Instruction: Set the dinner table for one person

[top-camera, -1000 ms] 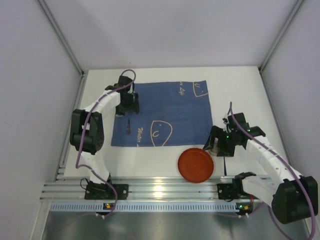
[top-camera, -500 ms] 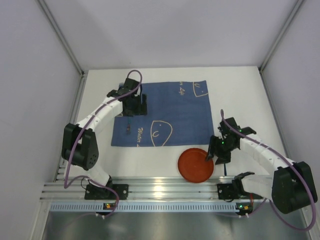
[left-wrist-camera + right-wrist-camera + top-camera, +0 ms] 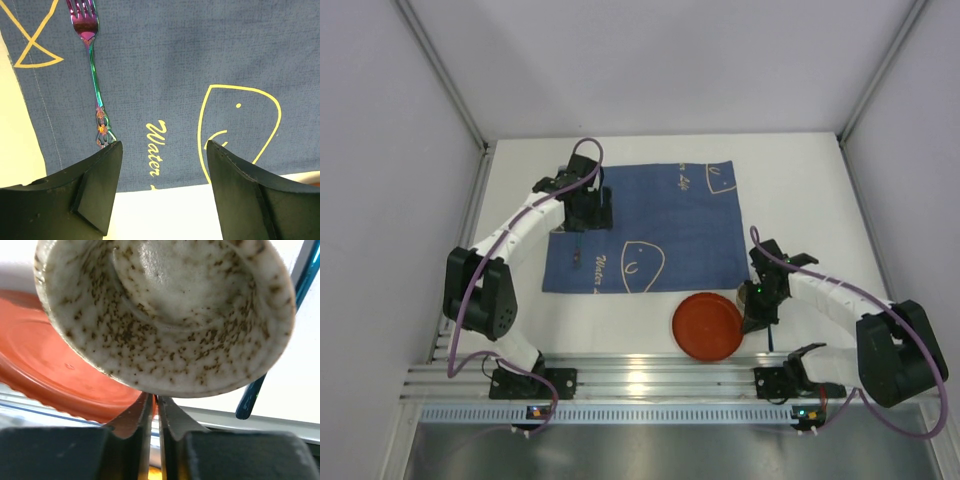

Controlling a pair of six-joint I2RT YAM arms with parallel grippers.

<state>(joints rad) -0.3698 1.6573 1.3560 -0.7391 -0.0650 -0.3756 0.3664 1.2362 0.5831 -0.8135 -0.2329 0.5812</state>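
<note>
Your left pincer [image 3: 164, 150] gaped wide over blue cloth [image 3: 175, 60], fork [image 3: 92, 60] beside; right pincer [image 3: 156, 405] pinched red plate's rim by speckled cup [image 3: 165, 315].

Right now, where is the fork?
In the left wrist view, the fork lies flat on the blue cloth near its left edge, its handle end beside one fingertip of the open left gripper.

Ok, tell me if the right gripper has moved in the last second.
Yes. The right gripper, holding the red plate's rim, moved toward the near rail, away from the blue cloth.
</note>
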